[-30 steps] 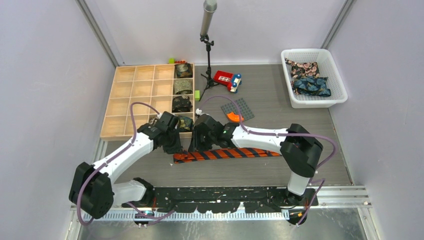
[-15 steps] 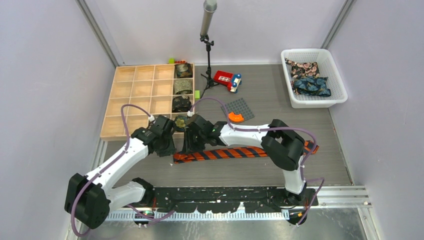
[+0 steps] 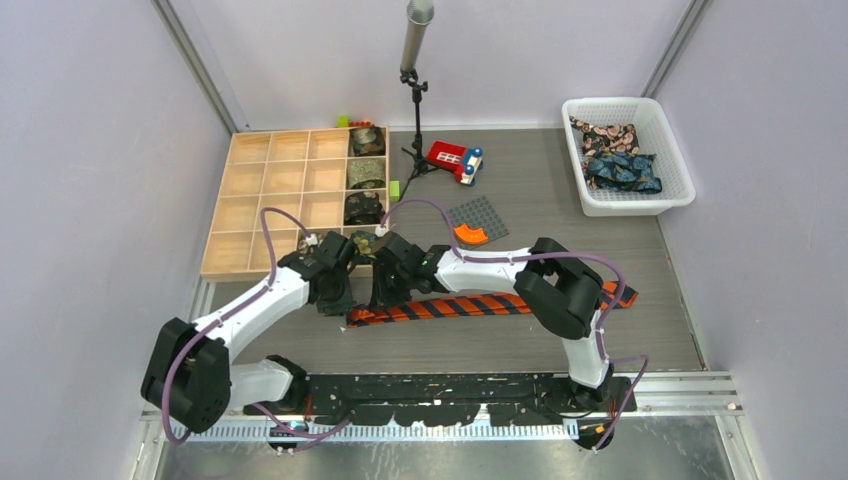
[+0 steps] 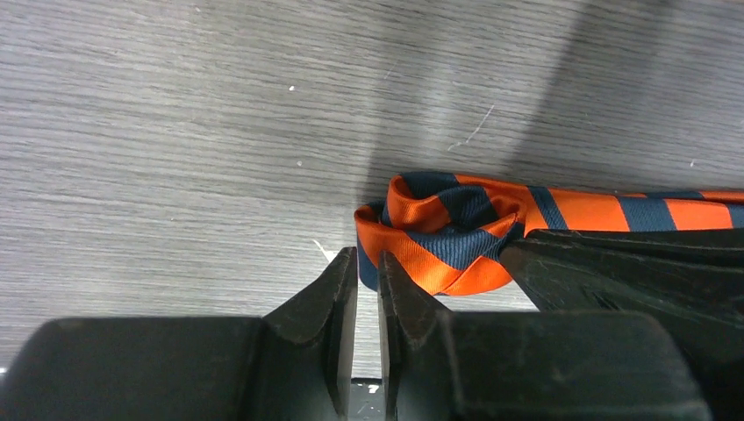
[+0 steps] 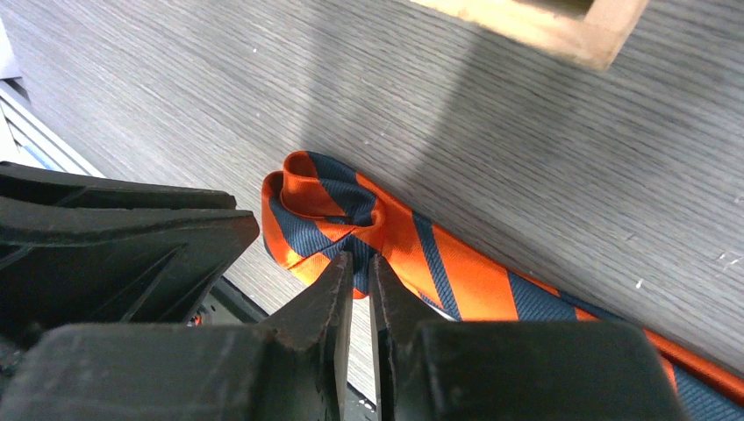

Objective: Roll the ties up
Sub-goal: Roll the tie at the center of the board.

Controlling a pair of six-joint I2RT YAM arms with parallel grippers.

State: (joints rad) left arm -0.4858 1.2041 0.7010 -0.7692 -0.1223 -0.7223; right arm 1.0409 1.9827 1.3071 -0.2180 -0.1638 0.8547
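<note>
An orange-and-navy striped tie (image 3: 460, 305) lies along the table in front of the arms, its left end curled into a small loose roll (image 4: 447, 232). My left gripper (image 4: 368, 263) is at the roll's left edge, jaws nearly together with the tie's folded edge just beyond the tips. My right gripper (image 5: 358, 263) reaches the roll from the other side, and its tips are shut on a fold of the tie (image 5: 456, 281). In the top view both grippers, left (image 3: 338, 300) and right (image 3: 383, 297), crowd the tie's left end. Rolled dark ties (image 3: 366, 175) fill compartments of the wooden box.
The wooden compartment box (image 3: 270, 200) stands just behind the grippers. Its corner (image 5: 544, 22) shows in the right wrist view. A white basket (image 3: 668, 150) holding patterned ties is at the back right. A microphone stand (image 3: 413, 100), a red toy car (image 3: 455, 158) and a grey studded plate (image 3: 478, 215) are mid-table.
The right arm has drawn in to the left, uncovering the tie's right end. Both grippers have shifted slightly left at the roll.
</note>
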